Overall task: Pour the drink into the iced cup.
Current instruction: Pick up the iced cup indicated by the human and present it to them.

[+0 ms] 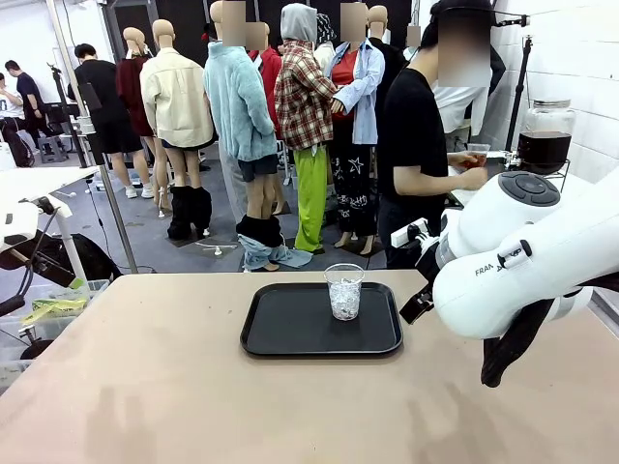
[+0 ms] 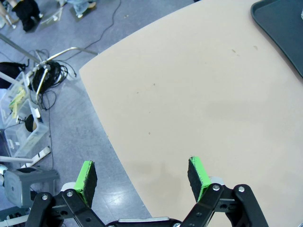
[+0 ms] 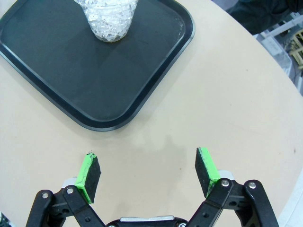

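The drink, a nearly black liquid, fills the lower part of a clear jar on a stand past the table's far right corner, well apart from both my grippers and beyond my right arm. A person stands just beside the jar, one hand holding a small cup near it; I cannot tell what is in that cup.

The iced cup, clear plastic and packed with ice, stands upright on a black tray. It lies ahead of my right gripper, toward the side of the finger on that wrist view's left. The tray's near corner sits just ahead of those fingertips, not touching them. My right gripper hangs above bare tan table with its green pads spread wide and nothing between them.

My left gripper is likewise spread wide and empty. It hangs over the table's curved edge, one pad above the tabletop, the other above grey floor. A corner of the tray shows far ahead of it, and a tangle of cables lies on the floor off to the side.
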{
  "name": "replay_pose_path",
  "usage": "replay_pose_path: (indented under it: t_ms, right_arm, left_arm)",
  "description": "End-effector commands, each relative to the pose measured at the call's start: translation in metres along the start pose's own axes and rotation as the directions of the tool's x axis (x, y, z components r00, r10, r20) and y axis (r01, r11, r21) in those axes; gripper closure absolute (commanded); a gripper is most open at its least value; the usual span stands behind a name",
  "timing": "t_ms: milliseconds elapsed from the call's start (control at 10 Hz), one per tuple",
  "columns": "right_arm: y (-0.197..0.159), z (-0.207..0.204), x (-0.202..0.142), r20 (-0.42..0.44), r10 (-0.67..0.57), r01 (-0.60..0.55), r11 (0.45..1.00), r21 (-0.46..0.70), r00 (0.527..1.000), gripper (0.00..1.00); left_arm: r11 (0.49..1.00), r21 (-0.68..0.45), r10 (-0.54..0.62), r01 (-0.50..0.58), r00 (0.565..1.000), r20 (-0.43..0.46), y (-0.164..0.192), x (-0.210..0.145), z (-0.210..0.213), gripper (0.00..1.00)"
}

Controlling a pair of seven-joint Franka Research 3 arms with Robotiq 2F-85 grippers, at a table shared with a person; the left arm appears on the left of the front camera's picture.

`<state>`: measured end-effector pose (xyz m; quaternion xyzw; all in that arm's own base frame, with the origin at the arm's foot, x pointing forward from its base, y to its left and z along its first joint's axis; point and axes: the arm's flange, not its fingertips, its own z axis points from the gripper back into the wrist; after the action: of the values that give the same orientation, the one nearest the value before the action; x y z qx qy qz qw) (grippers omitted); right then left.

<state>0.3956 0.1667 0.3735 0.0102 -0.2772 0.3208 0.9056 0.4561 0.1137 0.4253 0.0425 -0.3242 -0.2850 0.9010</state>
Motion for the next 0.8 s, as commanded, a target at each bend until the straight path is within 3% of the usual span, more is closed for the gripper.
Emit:
replay_pose_path:
  t_ms: [0, 700]
  right_arm:
    - [0.0009, -0.0001, -0.0001, 0.000, 0.000, 0.000, 1.000, 0.001, 1.000, 0.00]
    - [0.0009, -0.0001, -0.0001, 0.000, 0.000, 0.000, 1.000, 0.001, 1.000, 0.00]
  left_arm:
    - [1.000, 0.008, -0.002, 0.002, 1.000, 0.001, -0.0007, -0.0001, 0.0004, 0.00]
    - [1.000, 0.008, -0.002, 0.002, 1.000, 0.001, -0.0007, -0.0001, 0.0004, 0.00]
